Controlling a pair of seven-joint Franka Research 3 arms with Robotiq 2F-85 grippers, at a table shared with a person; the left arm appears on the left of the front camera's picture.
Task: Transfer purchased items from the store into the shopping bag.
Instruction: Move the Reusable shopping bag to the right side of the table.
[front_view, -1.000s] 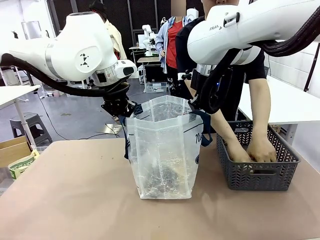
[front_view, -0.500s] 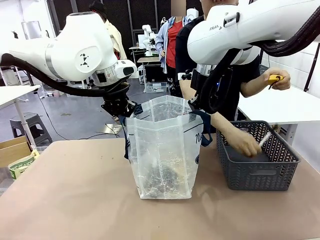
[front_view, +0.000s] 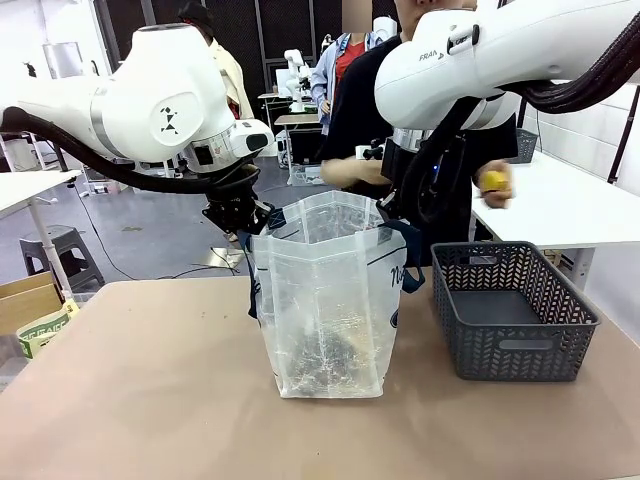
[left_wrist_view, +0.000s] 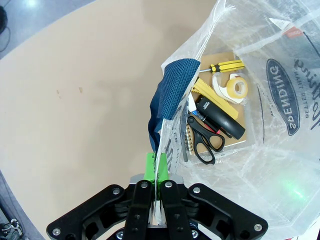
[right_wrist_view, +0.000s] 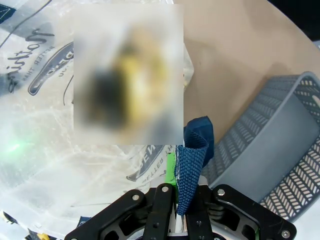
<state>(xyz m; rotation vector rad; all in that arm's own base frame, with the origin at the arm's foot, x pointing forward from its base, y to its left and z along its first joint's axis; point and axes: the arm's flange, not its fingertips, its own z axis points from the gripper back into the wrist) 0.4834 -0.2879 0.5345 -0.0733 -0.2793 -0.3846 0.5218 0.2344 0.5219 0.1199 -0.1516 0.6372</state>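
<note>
The shopping bag (front_view: 330, 300) stands upright in the middle of the table, its mouth held wide. My left gripper (front_view: 245, 222) is shut on its left rim; in the left wrist view the fingers (left_wrist_view: 157, 180) pinch the plastic beside a navy handle (left_wrist_view: 175, 85). My right gripper (front_view: 392, 208) is shut on the right rim and its navy handle (right_wrist_view: 192, 160). Scissors (left_wrist_view: 205, 140), a tape roll (left_wrist_view: 236, 87) and a yellow screwdriver (left_wrist_view: 222, 66) lie inside. The store (front_view: 515, 350), a dark grey basket, sits to the bag's right, nothing visible inside. The person's hand (front_view: 493, 185) holds a yellow item above it; another hand (front_view: 345, 172) hovers behind the bag's mouth.
The brown table (front_view: 150, 400) has free room left of and in front of the bag. A cardboard box (front_view: 30, 310) sits off the table's left edge. A white table (front_view: 570, 205) stands behind the basket. The basket (right_wrist_view: 240, 135) lies close beside my right gripper.
The person's hands have come up out of the basket. One holds a yellow item above the basket, the other has moved over behind the bag's mouth. Both arms stay still.
</note>
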